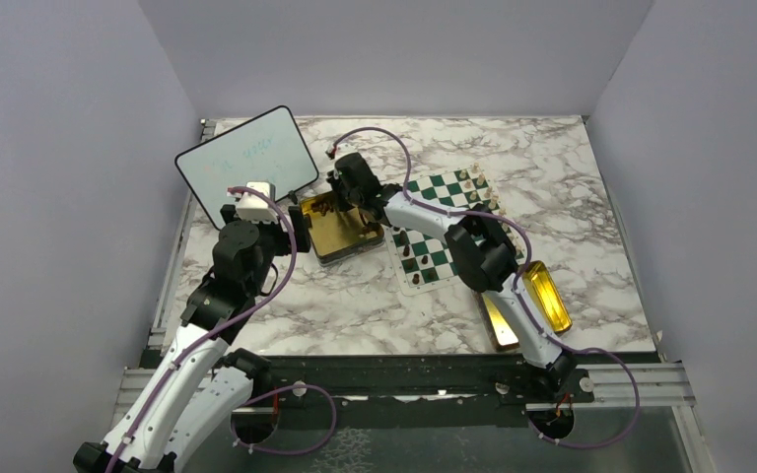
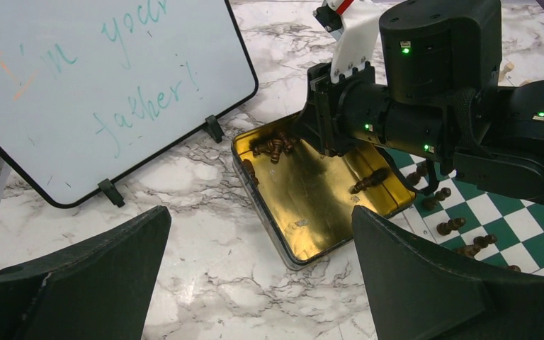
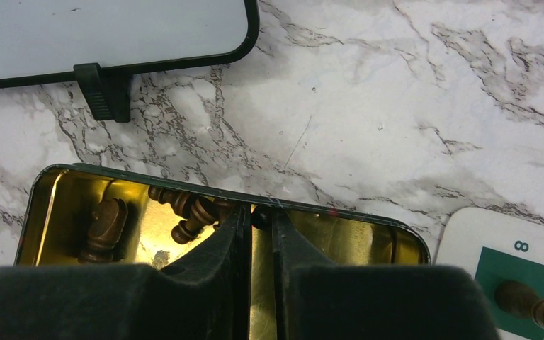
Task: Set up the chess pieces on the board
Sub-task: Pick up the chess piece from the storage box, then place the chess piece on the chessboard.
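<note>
My right gripper (image 3: 260,221) reaches into the far end of an open gold tin (image 1: 333,239), its jaws nearly together on a small dark chess piece (image 3: 259,215) at the tips. Several dark brown chess pieces (image 3: 184,211) lie heaped just left of it, and one more (image 2: 368,180) lies alone in the tin. The green and white board (image 1: 436,187) is to the right of the tin, with dark pieces (image 2: 450,226) along its near side and more pieces (image 1: 470,181) along its far side. My left gripper (image 2: 262,283) hangs open to the left of the tin, holding nothing.
A white whiteboard (image 1: 246,158) with a black rim and green writing leans at the back left, close to the tin. One more gold tin lies right of the board's near corner, under the right arm. The table top is marble.
</note>
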Action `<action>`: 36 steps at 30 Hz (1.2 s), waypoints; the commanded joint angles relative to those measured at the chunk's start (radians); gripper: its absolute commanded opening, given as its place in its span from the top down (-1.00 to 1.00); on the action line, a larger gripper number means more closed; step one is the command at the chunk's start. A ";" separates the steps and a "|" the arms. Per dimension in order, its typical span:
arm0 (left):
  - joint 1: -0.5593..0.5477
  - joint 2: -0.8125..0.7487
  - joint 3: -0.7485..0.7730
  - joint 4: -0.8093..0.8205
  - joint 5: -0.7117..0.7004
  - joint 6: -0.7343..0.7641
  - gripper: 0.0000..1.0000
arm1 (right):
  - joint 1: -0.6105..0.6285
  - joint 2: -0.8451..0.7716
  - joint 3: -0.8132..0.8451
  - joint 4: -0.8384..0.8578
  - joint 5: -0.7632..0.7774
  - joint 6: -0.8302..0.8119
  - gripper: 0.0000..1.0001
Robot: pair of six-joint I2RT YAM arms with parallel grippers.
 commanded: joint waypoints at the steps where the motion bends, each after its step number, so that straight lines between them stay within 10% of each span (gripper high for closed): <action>1: 0.003 -0.012 -0.007 0.023 -0.015 0.013 -0.98 | 0.013 0.000 0.020 -0.018 0.033 -0.020 0.73; 36: 0.004 0.223 0.043 -0.086 0.152 -0.014 -0.98 | -0.106 -0.628 -0.640 0.100 0.182 -0.058 0.85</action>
